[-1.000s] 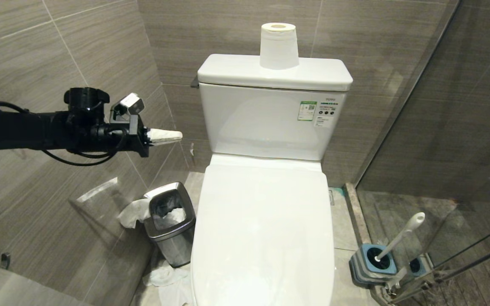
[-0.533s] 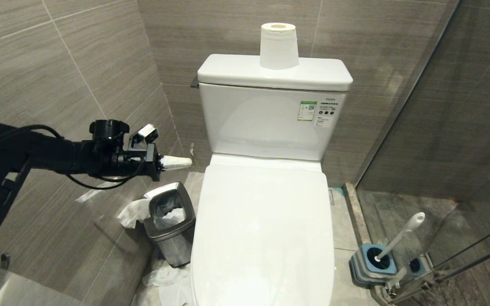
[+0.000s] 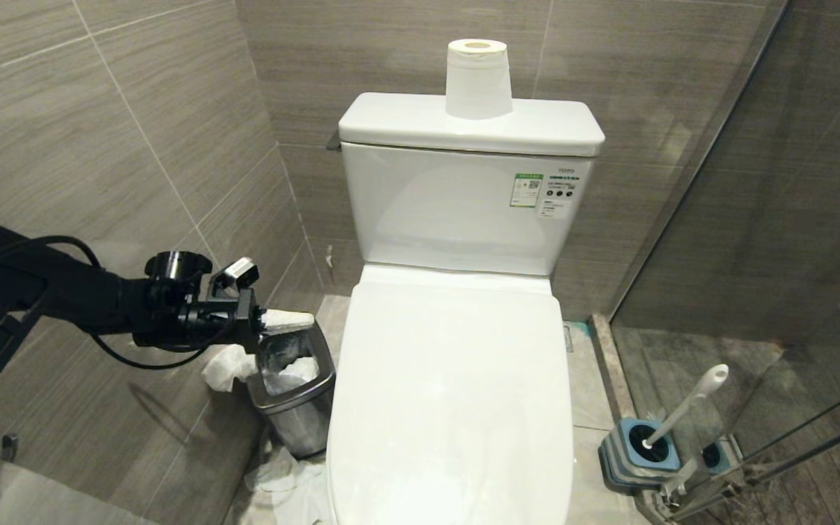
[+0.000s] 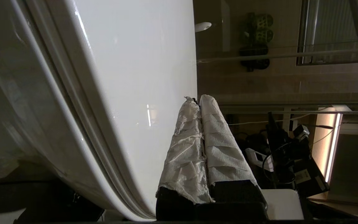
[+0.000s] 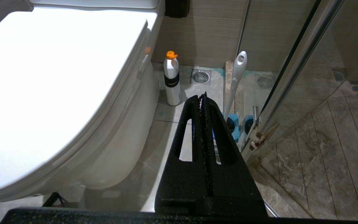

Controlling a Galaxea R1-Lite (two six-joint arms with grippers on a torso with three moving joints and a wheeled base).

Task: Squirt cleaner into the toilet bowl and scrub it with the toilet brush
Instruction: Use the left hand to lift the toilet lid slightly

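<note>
The white toilet bowl (image 3: 449, 394) is hidden under its closed lid, below the stickered tank (image 3: 464, 211). My left gripper (image 3: 305, 319), its fingers wrapped in white, is shut and empty, level, over the steel bin just left of the toilet. In the left wrist view the gripper (image 4: 196, 100) lies along the toilet's glossy side (image 4: 129, 77). The toilet brush (image 3: 686, 405) leans in its blue-grey holder (image 3: 639, 456) on the floor at the right. My right gripper (image 5: 202, 96) hangs shut and empty above the floor near the brush handle (image 5: 236, 81). A white bottle with an orange cap (image 5: 172, 79) stands beside the toilet. The cleaner itself is in view.
A steel bin (image 3: 292, 397) stuffed with tissue stands against the left wall, with tissue on the floor around it. A paper roll (image 3: 477, 80) sits on the tank. A glass shower door (image 3: 748, 240) closes off the right side. A floor drain (image 5: 201, 76) lies behind the bottle.
My left arm has sunk from tank height to just above the bin, drawing back a little to the left, its gripper still shut. Nothing else has moved.
</note>
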